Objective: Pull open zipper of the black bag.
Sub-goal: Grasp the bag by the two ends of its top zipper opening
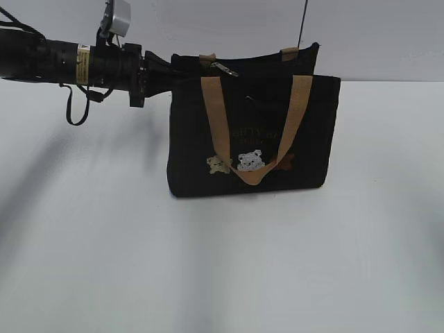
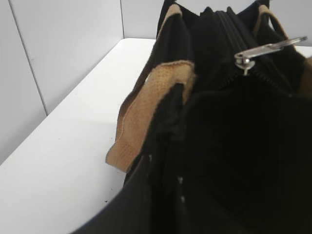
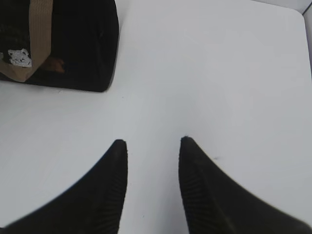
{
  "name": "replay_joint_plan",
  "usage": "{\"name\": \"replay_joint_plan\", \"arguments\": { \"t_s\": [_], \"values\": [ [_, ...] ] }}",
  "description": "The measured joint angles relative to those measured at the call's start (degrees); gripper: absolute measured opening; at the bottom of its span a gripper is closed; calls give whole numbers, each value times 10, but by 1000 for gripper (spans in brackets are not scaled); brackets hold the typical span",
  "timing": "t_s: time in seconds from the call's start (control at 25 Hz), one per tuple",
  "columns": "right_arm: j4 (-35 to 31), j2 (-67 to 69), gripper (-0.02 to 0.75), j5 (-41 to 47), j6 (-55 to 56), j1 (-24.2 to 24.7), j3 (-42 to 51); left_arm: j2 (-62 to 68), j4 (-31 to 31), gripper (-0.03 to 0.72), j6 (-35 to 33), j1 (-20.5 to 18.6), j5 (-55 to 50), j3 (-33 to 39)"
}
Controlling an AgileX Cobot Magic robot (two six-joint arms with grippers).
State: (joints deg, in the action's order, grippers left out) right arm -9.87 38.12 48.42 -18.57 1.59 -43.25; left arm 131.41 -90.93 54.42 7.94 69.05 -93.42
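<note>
The black bag [image 1: 253, 139] stands upright on the white table, with tan handles [image 1: 214, 111] and small bear patches on its front. The zipper's silvery pull tab [image 1: 224, 68] lies on the top edge near the bag's left end; the left wrist view shows the pull tab [image 2: 265, 50] pointing away along the zip line. My left gripper [image 1: 161, 73] is shut on the fabric at the bag's upper left end, and its fingertips [image 2: 146, 185] pinch the black cloth beside a handle [image 2: 146, 112]. My right gripper [image 3: 151, 146] hangs open over bare table, right of the bag [image 3: 73, 44], holding nothing.
The white table [image 1: 222, 263] stretches in front of and beside the bag. A white wall [image 2: 63, 48] stands close behind and to the left. The right arm does not show in the exterior view.
</note>
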Motion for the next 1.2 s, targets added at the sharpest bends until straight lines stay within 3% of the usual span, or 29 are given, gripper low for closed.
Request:
{"name": "replay_joint_plan", "arguments": {
  "t_s": [0.36,0.48,0.8,1.2],
  "values": [
    [-19,235,478,-55,-120,-4,-160,0,0,27,0,0,1,0],
    [-36,316,493,-60,-171,-39,-214,0,0,27,0,0,1,0],
    [-49,493,494,-96,-210,-190,-330,0,0,27,0,0,1,0],
    [-51,614,494,-182,-261,-281,-366,0,0,27,0,0,1,0]
  ]
}}
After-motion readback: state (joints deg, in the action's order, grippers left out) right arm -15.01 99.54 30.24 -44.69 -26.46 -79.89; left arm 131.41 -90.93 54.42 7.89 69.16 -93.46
